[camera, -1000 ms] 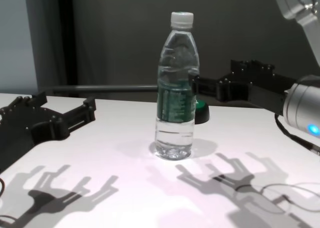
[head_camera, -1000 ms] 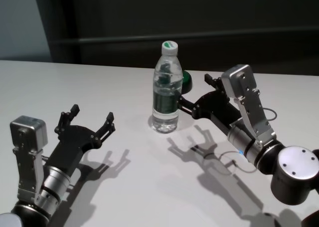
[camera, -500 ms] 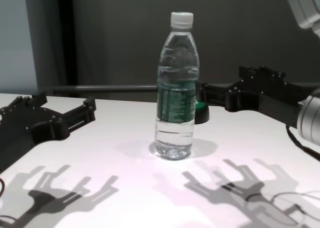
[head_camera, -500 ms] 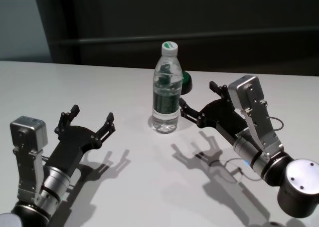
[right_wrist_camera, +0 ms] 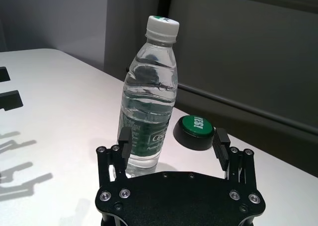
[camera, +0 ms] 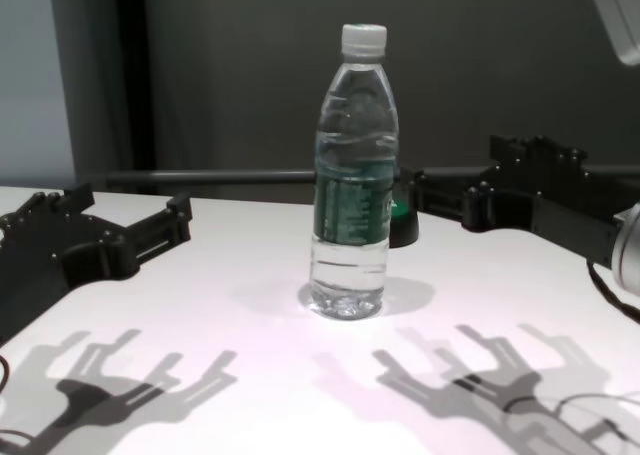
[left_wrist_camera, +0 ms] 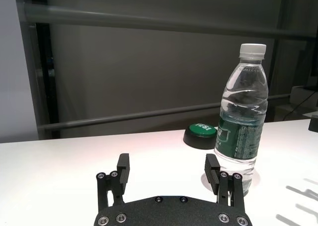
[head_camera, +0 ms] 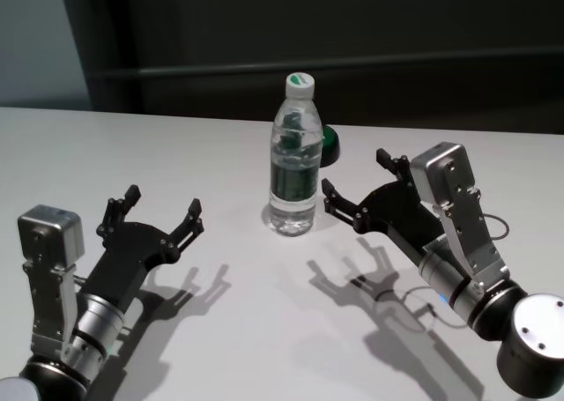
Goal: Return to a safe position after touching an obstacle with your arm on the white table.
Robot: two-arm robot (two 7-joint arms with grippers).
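Note:
The obstacle, a clear water bottle (head_camera: 293, 163) with a white cap and green label, stands upright mid-way across the white table (head_camera: 176, 137). My right gripper (head_camera: 354, 174) hovers open just right of it, apart from it, with nothing between its fingers. In the right wrist view the bottle (right_wrist_camera: 151, 112) stands ahead of one finger of that gripper (right_wrist_camera: 172, 139). Near the front left, my left gripper (head_camera: 164, 200) is parked open and empty, well clear of the bottle. From the chest view the bottle (camera: 352, 175) rises between the left gripper (camera: 125, 215) and right gripper (camera: 460, 175).
A small black-based button with a green top (head_camera: 330, 144) sits just behind and right of the bottle, also visible as the button (right_wrist_camera: 194, 130) in the right wrist view. A dark wall and rail run behind the table's far edge.
My right gripper has drawn back from the bottle, toward the right and nearer to me. The bottle still stands upright in place. The left arm has not moved.

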